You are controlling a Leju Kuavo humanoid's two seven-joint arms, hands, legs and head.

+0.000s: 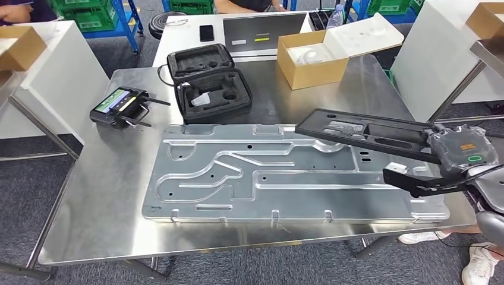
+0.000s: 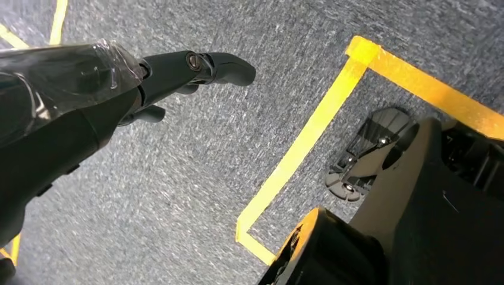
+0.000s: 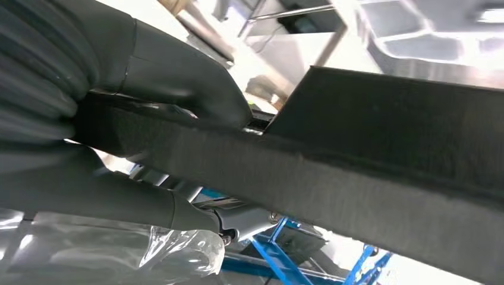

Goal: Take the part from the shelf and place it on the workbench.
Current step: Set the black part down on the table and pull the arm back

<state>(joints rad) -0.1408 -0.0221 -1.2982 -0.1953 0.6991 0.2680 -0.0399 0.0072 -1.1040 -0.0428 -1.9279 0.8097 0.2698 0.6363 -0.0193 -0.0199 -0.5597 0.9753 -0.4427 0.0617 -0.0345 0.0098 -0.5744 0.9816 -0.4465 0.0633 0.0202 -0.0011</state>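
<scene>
right hand [image 1: 460, 155] grasps the black part [image 1: 362, 132] by one end above the workbench [image 1: 107, 231]; grip depth unclear, so the far end may sag or slip.

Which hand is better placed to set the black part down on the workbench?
Right. The right hand already grips the black part above the workbench; the left hand hangs open over the floor.

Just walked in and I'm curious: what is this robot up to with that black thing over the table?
The robot's right hand grips a long black part by one end, holding it above the metal workbench, over a large stamped metal plate lying there. It has not set the part down yet. Its left hand hangs by the carpeted floor, holding nothing.
</scene>
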